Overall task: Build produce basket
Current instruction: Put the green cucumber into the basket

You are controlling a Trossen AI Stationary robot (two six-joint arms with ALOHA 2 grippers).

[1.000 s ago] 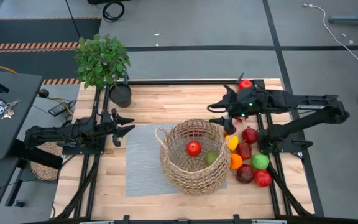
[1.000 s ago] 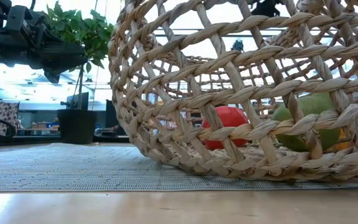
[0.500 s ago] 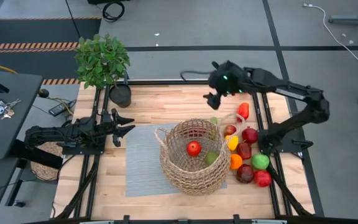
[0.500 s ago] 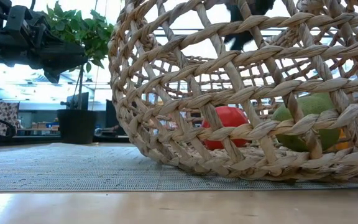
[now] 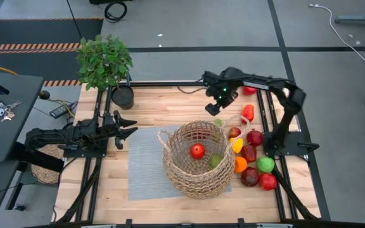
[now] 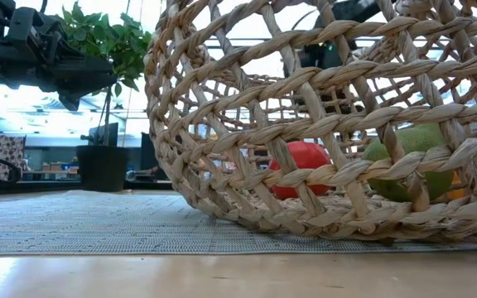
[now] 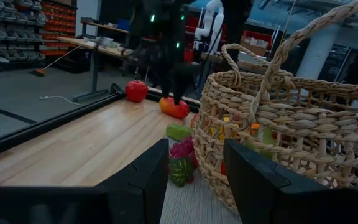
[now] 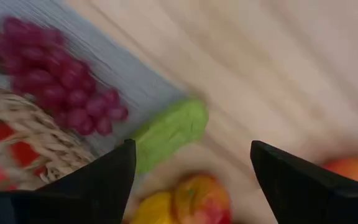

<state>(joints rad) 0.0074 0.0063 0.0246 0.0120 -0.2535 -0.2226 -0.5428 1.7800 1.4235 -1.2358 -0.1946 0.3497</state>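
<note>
I am picking the next piece of produce. My right gripper (image 5: 218, 105) hangs with jaws wide and empty over the far side of the basket (image 5: 197, 159), above a green vegetable (image 8: 169, 131) and purple grapes (image 8: 55, 90). Next I must drop down and close on one. The basket in the table's middle holds a red tomato (image 5: 198, 151) and a green fruit (image 5: 215, 161). My left gripper (image 5: 127, 126) waits partly open at the left.

Basket (image 5: 197, 159) mouth open above; produce (image 5: 253, 155) crowds its right side
</note>
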